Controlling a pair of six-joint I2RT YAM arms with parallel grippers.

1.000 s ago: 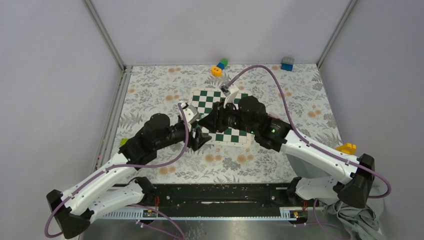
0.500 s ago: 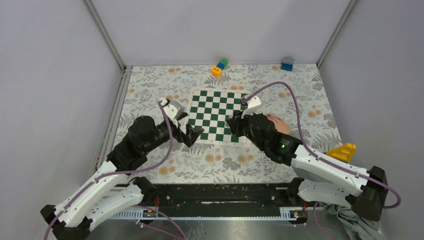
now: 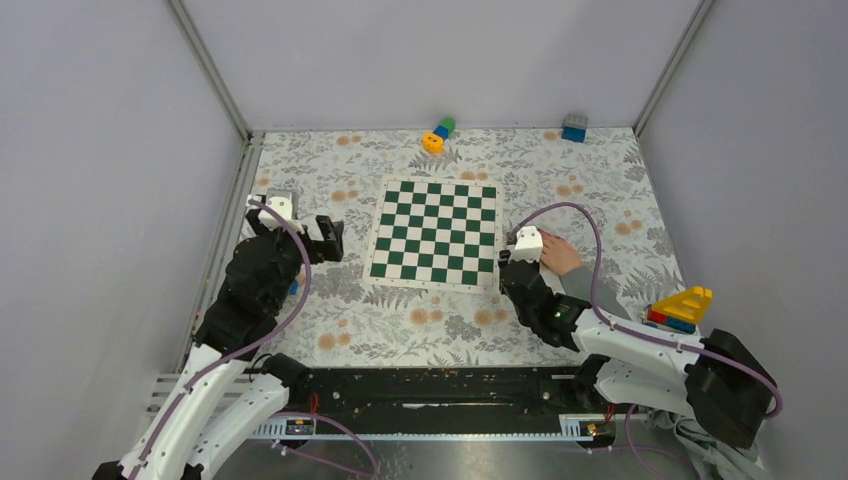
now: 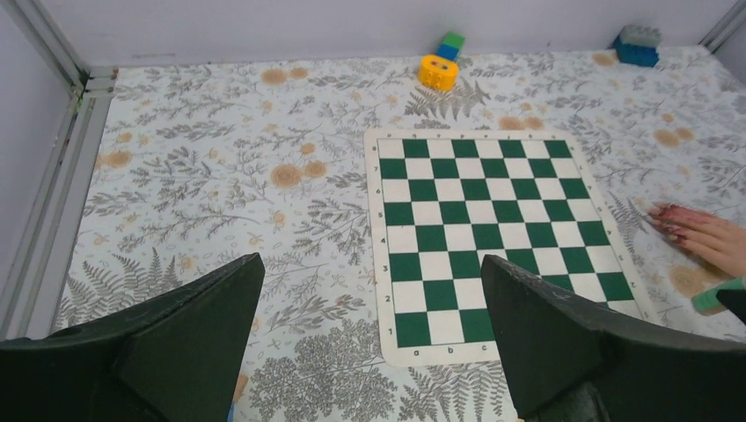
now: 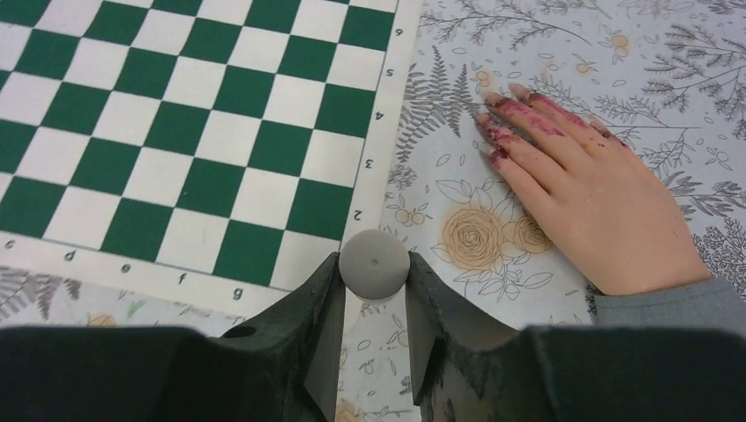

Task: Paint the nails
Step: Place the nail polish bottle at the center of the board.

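A light-skinned hand (image 5: 598,202) in a grey sleeve lies flat on the floral cloth, just right of the chessboard (image 3: 432,232). Its nails (image 5: 497,132) are pale, and red smears run over the fingertips. The same hand (image 3: 560,255) shows in the top view and at the right edge of the left wrist view (image 4: 713,242). My right gripper (image 5: 374,264) is shut on a small grey round cap (image 5: 374,260) near the board's corner, left of the hand and short of the nails. What hangs below the cap is hidden. My left gripper (image 4: 369,264) stands open and empty at the table's left (image 3: 325,240).
An orange, blue and green toy (image 3: 437,135) and a blue block (image 3: 574,127) sit by the back wall. A yellow triangle on coloured blocks (image 3: 680,305) stands at the right. A metal rail (image 3: 225,250) runs along the left side. Walls close in on three sides.
My left arm has pulled back left off the board and its gripper has opened wide. My right arm has drawn back off the board to the hand's side, still holding the cap.
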